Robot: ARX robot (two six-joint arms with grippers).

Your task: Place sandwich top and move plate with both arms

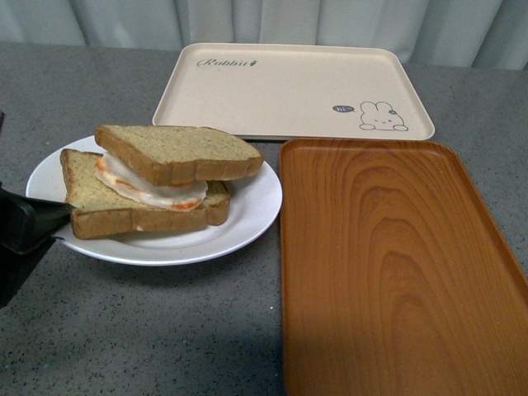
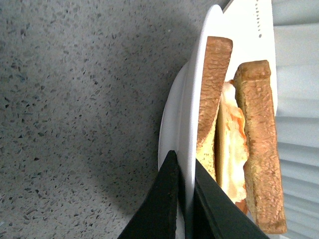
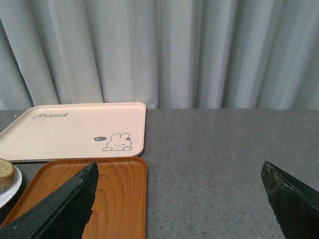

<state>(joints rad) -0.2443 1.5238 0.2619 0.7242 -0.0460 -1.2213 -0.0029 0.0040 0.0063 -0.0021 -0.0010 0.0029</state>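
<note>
Grey speckled counter [image 1: 165, 330], left tool [image 2: 184, 167] low, pinching plate [image 1: 252, 216] rim, right tool [image 3: 179, 168] spread wide.

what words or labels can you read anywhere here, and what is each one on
"Rabbit": cursive script in one corner of the beige tray.
"hi": probably, in a small dark speech bubble beside the rabbit drawing on the same tray; too small to be sure.
No writing shows on the orange wood-grain tray, the white plate or the sandwich.
</note>
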